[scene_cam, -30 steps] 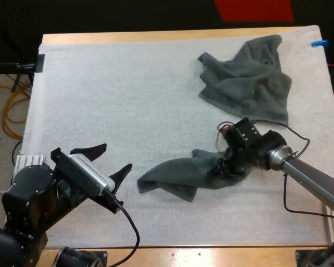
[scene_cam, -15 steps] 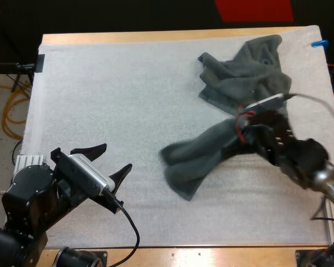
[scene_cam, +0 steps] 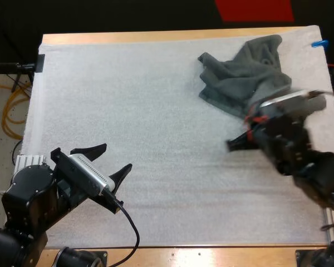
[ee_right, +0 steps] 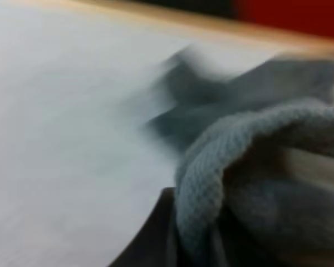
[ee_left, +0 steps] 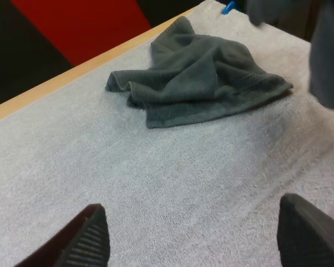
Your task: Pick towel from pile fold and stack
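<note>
L gripper (scene_cam: 107,161) sits at approx 7 o'clock of the white mat (scene_cam: 145,100). Its fingers (ee_left: 89,239) are wide apart w/ nothing btwn them, bare mat under the gap. It points toward approx 1 o'clock, across the mat at the crumpled towel (scene_cam: 245,75).

Crumpled towel: dark grey-green, in a loose heap at approx 1–2 o'clock of the mat, near the far edge of the wooden table (scene_cam: 156,36). One flap reaches toward the far side. Well apart from the L gripper.

R gripper (scene_cam: 242,142) is at approx 3 o'clock of the mat, just beside the heap on its 6 o'clock side. It is motion-blurred, tip pointing toward 9 o'clock. In the R wrist view it is clamped on the held towel (ee_right: 250,167): a thick rolled fold is bunched right over one dark finger (ee_right: 153,239), 2nd finger hidden by cloth. The held towel is up at the gripper. Can't tell from the high view how much hangs or whether any touches the mat. Beyond the fold the heap shows blurred on the mat, near the table's far edge.
</note>
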`<action>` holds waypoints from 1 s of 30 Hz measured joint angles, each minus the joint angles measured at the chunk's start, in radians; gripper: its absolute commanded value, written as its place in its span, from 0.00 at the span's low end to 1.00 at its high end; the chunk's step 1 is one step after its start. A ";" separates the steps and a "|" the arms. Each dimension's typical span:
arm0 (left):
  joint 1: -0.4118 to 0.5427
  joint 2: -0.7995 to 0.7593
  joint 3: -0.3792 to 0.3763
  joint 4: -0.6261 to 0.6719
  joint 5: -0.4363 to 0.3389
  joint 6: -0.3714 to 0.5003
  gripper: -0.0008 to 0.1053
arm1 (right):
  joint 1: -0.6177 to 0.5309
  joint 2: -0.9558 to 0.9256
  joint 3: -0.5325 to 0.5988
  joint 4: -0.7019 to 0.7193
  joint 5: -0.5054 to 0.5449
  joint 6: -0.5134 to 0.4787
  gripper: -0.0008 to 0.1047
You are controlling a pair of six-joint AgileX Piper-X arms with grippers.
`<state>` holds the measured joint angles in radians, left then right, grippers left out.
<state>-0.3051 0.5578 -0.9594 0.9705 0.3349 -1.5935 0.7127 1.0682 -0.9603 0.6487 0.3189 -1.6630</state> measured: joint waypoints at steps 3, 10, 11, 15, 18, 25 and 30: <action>0.000 0.000 0.000 0.000 0.000 0.000 0.58 | 0.098 0.111 0.058 -0.068 -0.079 0.054 0.01; 0.000 0.000 0.000 0.000 0.000 0.000 0.58 | 0.247 0.488 0.028 -0.214 -0.359 0.122 0.01; 0.000 0.000 0.000 0.000 0.000 0.000 0.58 | 0.255 0.524 0.001 -0.216 -0.391 0.130 0.01; 0.000 0.000 0.000 0.000 0.000 0.000 0.58 | 0.261 0.629 -0.147 -0.211 -0.489 0.138 0.01; 0.000 0.000 0.000 0.000 0.000 0.000 0.58 | 0.261 0.672 -0.271 -0.206 -0.499 0.141 0.01; 0.000 0.000 0.000 0.000 0.000 0.000 0.58 | 0.261 0.731 -0.471 -0.214 -0.536 0.143 0.26; 0.000 0.000 0.000 0.000 0.000 0.000 0.58 | 0.261 0.757 -0.523 -0.188 -0.600 0.146 0.55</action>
<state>-0.3051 0.5578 -0.9594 0.9705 0.3349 -1.5935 0.9740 1.8256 -1.4832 0.4608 -0.2814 -1.5168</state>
